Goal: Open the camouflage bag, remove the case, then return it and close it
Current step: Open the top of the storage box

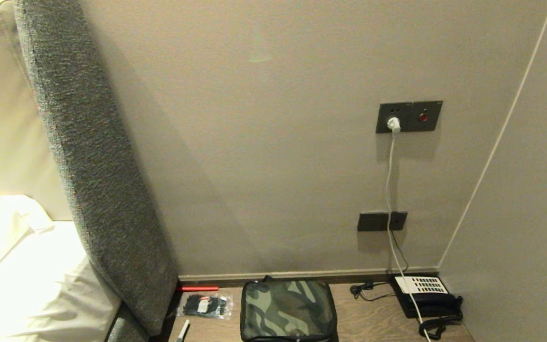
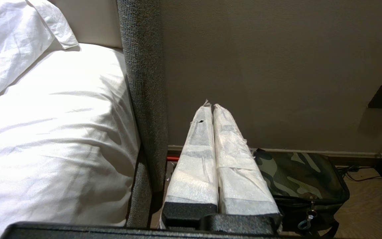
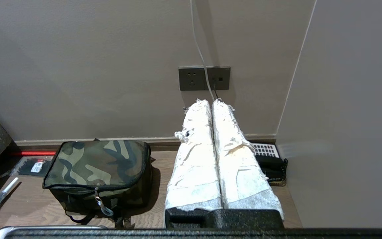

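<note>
My left pincer (image 2: 212,108) and right pincer (image 3: 211,103), both clenched and empty, hover above the wooden surface (image 3: 164,162). The zipped camouflage bag (image 3: 99,162) sits between them, against the beige wall (image 1: 264,142); the bed (image 2: 55,132) is beyond my left.

Left gripper (image 2: 212,109) fingers pressed together, right gripper (image 3: 211,103) fingers likewise, both empty
</note>
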Controlling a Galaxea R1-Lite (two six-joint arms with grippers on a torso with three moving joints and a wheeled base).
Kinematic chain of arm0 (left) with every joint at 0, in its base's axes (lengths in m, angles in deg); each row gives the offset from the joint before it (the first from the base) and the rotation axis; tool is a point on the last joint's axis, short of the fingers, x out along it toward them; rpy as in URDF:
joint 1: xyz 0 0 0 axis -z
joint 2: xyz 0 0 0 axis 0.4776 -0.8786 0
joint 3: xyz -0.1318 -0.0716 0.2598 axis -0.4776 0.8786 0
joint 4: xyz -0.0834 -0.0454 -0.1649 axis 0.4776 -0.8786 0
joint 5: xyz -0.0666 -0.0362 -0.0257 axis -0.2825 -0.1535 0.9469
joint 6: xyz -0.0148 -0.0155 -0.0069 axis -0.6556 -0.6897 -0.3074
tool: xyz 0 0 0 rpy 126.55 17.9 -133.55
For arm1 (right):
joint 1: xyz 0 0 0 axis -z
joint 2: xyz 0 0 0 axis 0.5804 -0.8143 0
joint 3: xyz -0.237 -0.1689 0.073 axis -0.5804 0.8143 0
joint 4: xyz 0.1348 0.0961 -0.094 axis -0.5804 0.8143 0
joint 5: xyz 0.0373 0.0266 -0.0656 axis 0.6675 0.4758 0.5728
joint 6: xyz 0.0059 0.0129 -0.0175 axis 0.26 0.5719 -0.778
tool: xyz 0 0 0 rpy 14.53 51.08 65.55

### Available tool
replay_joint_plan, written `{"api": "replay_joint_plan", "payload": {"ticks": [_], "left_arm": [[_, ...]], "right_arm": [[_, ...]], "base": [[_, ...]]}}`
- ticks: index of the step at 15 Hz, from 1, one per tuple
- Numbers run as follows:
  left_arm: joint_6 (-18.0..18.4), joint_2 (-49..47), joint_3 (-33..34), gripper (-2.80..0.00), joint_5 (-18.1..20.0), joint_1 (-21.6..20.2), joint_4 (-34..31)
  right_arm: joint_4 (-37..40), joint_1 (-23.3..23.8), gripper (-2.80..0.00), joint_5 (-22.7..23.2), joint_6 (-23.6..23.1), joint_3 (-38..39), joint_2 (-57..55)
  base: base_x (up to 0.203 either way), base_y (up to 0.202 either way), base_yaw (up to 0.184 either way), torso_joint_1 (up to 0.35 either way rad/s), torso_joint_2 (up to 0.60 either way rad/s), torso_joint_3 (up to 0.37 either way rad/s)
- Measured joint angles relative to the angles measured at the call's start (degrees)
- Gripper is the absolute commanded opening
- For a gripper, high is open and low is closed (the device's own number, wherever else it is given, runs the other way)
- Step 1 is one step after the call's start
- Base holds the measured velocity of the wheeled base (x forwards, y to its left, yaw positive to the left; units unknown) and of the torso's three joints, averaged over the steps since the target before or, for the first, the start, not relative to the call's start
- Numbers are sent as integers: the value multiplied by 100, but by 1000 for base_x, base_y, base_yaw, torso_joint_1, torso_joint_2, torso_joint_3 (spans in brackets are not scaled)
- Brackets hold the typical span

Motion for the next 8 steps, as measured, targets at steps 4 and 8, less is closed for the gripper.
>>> {"api": "replay_joint_plan", "payload": {"ticks": [4, 8], "left_arm": [[1, 0, 0, -280, -2, 0, 0], [0, 0, 0, -280, 0, 0, 2]], "right_arm": [[-1, -2, -280, -2, 0, 0, 0], [-1, 2, -280, 0, -1, 0, 0]], "base": [[0, 0, 0, 0, 0, 0], [0, 0, 0, 0, 0, 0]]}}
